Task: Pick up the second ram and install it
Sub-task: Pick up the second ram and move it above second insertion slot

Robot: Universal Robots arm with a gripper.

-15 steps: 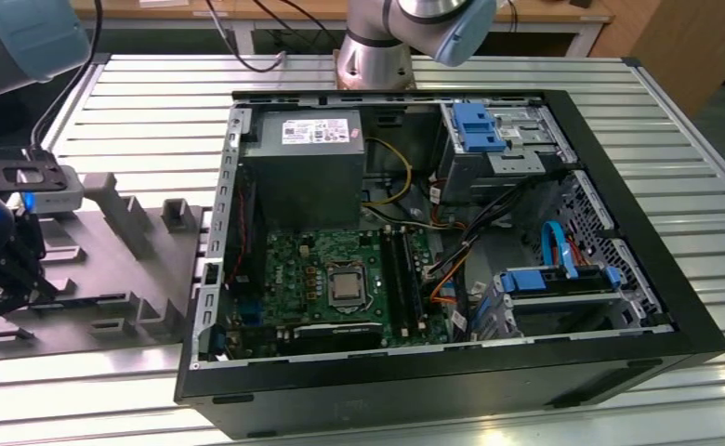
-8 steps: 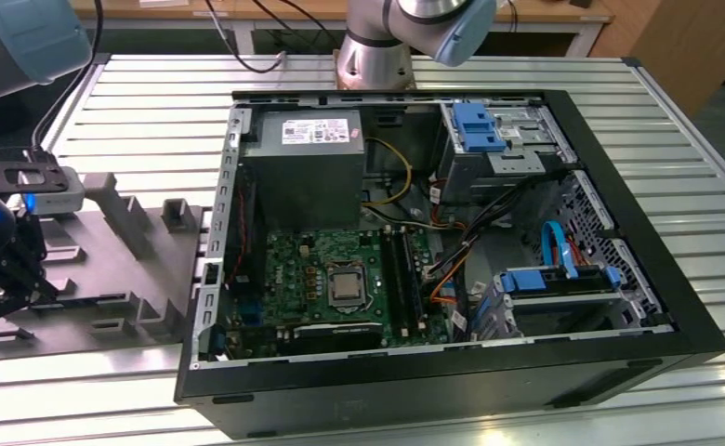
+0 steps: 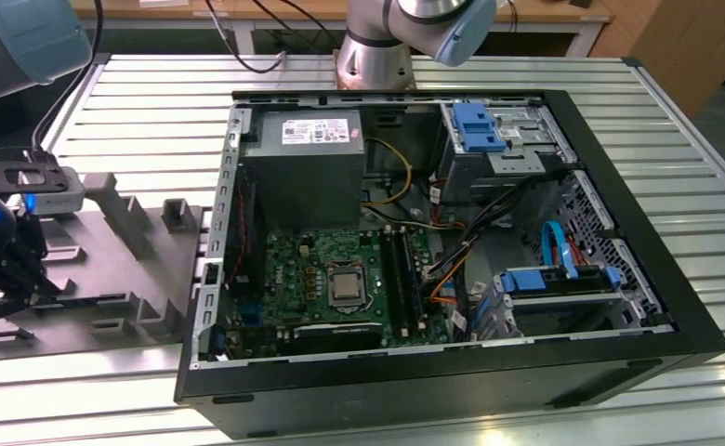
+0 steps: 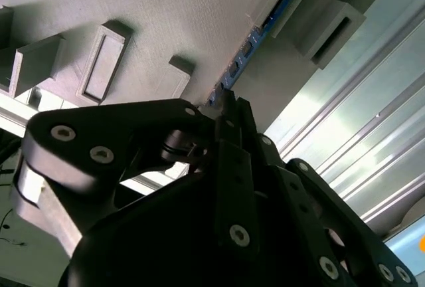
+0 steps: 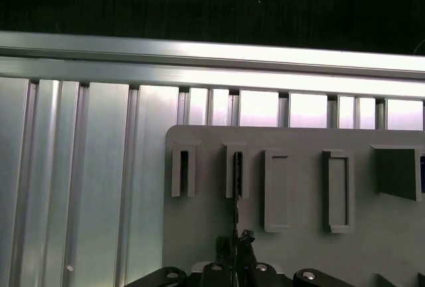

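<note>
The second ram (image 4: 249,44) is a thin blue-green stick standing on edge in a slot of the grey holder plate (image 4: 166,14). The first wrist view shows the ram (image 5: 236,197) edge-on, running from its slot down to my gripper (image 5: 236,246). My gripper (image 4: 222,104) has its black fingers drawn together on the near end of the stick, which still sits in the holder. In the exterior view my gripper (image 3: 3,274) hangs over the holder plate (image 3: 127,269) at the far left, away from the open computer case (image 3: 462,372).
The green motherboard (image 3: 325,279) lies in the case, with long black slots (image 3: 400,274) toward the exterior view's right of it. Power supply, cables and blue drive brackets crowd the case. The holder plate carries several raised blocks and rests on a ribbed metal table (image 5: 80,187).
</note>
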